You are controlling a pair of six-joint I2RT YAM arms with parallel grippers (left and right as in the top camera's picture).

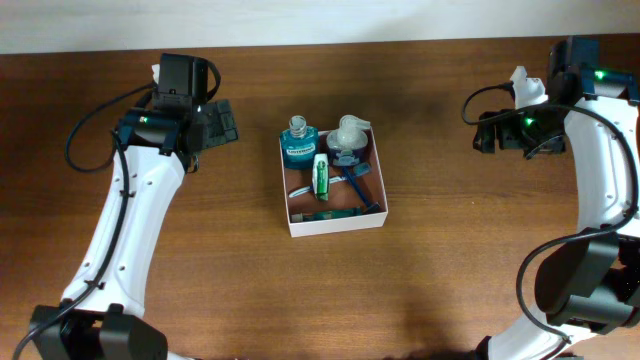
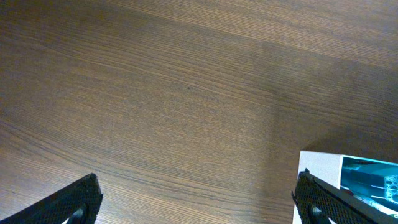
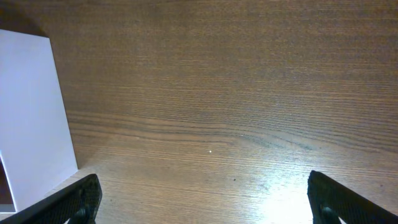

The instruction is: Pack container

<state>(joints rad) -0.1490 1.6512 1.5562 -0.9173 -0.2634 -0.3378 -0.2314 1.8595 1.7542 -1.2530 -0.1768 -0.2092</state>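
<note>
Nearest the arm bases, at mid-table, sat the container (image 1: pixel 335 226), a near-square white-walled box, slightly skewed, with no marked long axis. It already held a blue razor (image 1: pixel 355 183), a green-white tube (image 1: pixel 321 176) and, at its 12 o'clock end, a blue mouthwash bottle (image 1: pixel 298 143). Farther out, level with that end, both grippers hung empty with jaws spread wide. The left gripper (image 1: pixel 228 122) had the box at about 4 o'clock and stood nearer. The right gripper (image 1: pixel 483 132) had it at about 8 o'clock, well apart. The left arm looked better placed to reach it.
</note>
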